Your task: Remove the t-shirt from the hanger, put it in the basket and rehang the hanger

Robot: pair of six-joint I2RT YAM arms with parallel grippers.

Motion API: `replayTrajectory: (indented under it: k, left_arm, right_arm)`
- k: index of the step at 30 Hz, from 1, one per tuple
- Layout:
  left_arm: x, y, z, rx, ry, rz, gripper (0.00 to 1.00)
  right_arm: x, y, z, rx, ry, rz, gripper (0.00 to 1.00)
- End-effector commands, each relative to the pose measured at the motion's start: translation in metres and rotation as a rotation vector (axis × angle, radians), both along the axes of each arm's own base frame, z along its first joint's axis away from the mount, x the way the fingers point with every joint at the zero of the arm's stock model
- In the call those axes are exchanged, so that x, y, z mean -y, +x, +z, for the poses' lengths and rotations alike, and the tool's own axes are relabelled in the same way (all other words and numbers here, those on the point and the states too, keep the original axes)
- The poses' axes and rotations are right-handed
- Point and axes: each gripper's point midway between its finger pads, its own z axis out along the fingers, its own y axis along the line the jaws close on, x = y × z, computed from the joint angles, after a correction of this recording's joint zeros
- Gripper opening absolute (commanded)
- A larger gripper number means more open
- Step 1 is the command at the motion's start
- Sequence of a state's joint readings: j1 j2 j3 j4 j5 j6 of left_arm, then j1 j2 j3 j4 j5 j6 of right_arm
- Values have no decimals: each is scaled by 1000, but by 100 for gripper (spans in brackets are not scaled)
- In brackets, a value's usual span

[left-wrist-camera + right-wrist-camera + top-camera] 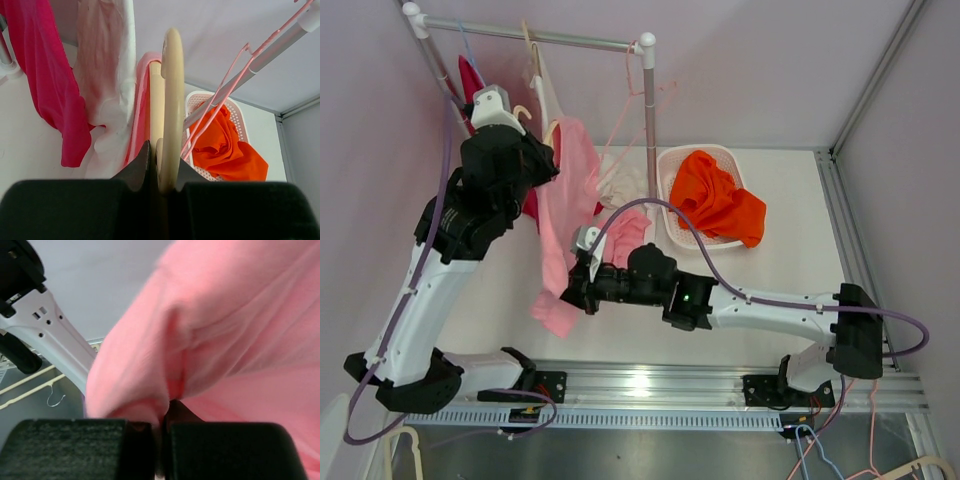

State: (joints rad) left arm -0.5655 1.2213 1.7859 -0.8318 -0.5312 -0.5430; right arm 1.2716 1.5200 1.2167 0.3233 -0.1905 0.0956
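Observation:
A light pink t-shirt (568, 215) hangs from a cream hanger (171, 95) held away from the rail. My left gripper (542, 160) is shut on the hanger; in the left wrist view (162, 172) the jaws clamp the cream hook, with the pink shirt (141, 115) draped just beyond. My right gripper (572, 290) is shut on the lower part of the t-shirt; in the right wrist view (164, 417) pink cloth (235, 340) is pinched between the jaws and covers the middle and right of the frame.
A white clothes rail (535, 35) stands at the back left with a magenta garment (45, 80), a whitish garment (107, 75) and thin pink wire hangers (225, 85). A white basket (672, 165) on the table holds an orange garment (718, 198).

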Motion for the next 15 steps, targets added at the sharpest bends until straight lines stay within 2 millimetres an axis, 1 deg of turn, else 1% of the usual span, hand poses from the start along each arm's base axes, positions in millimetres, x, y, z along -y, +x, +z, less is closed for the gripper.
replayTrajectory:
  k: [1, 2, 3, 4, 5, 6, 7, 8, 9, 10, 11, 12, 13, 14, 15]
  left_arm:
    - [0, 12, 38, 110, -36, 29, 0]
    - [3, 21, 30, 87, -6, 32, 1]
    - [5, 26, 34, 91, -7, 24, 1]
    - [3, 30, 40, 100, -14, 26, 1]
    - [4, 36, 39, 91, -8, 19, 1]
    - [7, 47, 34, 65, 6, 23, 1]
    - [5, 54, 32, 53, 15, 31, 1]
    - [3, 53, 53, 93, 3, 29, 1]
    - [7, 65, 40, 48, 31, 27, 1]
    - [7, 68, 40, 42, 39, 24, 1]
    - [6, 64, 59, 81, 26, 21, 1]
    - [7, 63, 58, 71, 35, 10, 1]
    - [14, 62, 56, 59, 35, -36, 0]
    - [16, 55, 67, 78, 18, -65, 1]
    - [23, 49, 66, 67, 11, -110, 1]
  right_arm:
    - [0, -49, 35, 43, 65, 81, 0]
    - [5, -57, 33, 56, 47, 68, 0]
    - [7, -66, 31, 59, 36, 76, 0]
    - [9, -78, 28, 61, 26, 90, 0]
    - [12, -100, 23, 60, 4, 115, 0]
    - [16, -110, 16, 62, -18, 121, 0]
    - [17, -121, 10, 60, -33, 130, 0]
    - [20, -135, -1, 59, -62, 123, 0]
    - [21, -141, -17, 42, -97, 119, 0]
    - [21, -145, -28, 30, -122, 117, 0]
    - [22, -144, -38, 18, -141, 104, 0]
    - [22, -141, -47, 5, -154, 79, 0]
    - [24, -137, -63, -15, -178, 53, 0]
    - [24, -131, -68, -17, -188, 23, 0]
    - [26, -121, -71, -23, -193, -12, 0]
